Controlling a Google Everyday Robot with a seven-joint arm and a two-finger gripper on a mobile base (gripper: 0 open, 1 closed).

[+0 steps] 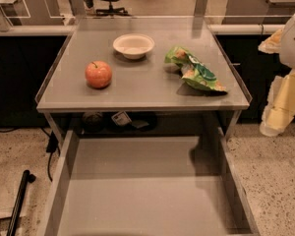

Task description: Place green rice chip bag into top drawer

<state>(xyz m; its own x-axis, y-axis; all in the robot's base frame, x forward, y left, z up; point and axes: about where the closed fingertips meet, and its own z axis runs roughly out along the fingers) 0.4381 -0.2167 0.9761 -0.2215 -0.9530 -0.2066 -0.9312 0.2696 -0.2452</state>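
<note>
The green rice chip bag (195,73) lies crumpled on the right side of the grey tabletop (137,90), near its right raised edge. The top drawer (147,195) stands pulled open below and in front of the tabletop, and its flat bottom is bare. My gripper (278,107) hangs at the right edge of the view, beside the table's right front corner. It is to the right of the bag, apart from it and holding nothing.
An orange-red apple (98,74) sits on the left of the tabletop. A white bowl (133,45) sits at the back middle. Dark items (120,119) lie on a shelf under the tabletop. A black pole (18,200) and cables lie on the floor to the left.
</note>
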